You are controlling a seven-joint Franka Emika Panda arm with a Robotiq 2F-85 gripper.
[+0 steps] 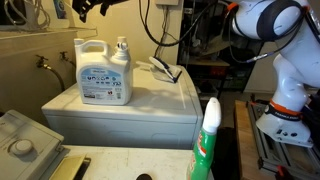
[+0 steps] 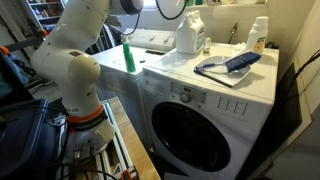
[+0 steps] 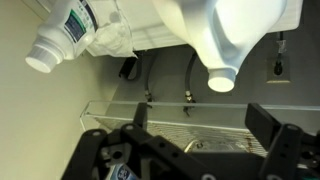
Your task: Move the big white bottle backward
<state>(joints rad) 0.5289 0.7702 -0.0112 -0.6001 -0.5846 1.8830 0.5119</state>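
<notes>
The big white bottle [image 1: 105, 72], a squarish jug with a handle, white cap and blue-and-white label, stands upright on the white washing machine top [image 1: 150, 100]. It shows in both exterior views [image 2: 190, 35]. In the upside-down wrist view its cap and body [image 3: 235, 40] hang from the top edge. My gripper [image 3: 200, 125] is open and empty. It hovers above the jug at the top edge of an exterior view [image 1: 92, 6], apart from the jug.
A small clear bottle with a white cap [image 2: 259, 35] stands near the jug [image 3: 60, 40]. A green-and-white spray bottle [image 1: 208, 140] stands beside the machine. A blue tool on a white dustpan [image 2: 232, 65] lies on the machine top. A second washing machine is nearby.
</notes>
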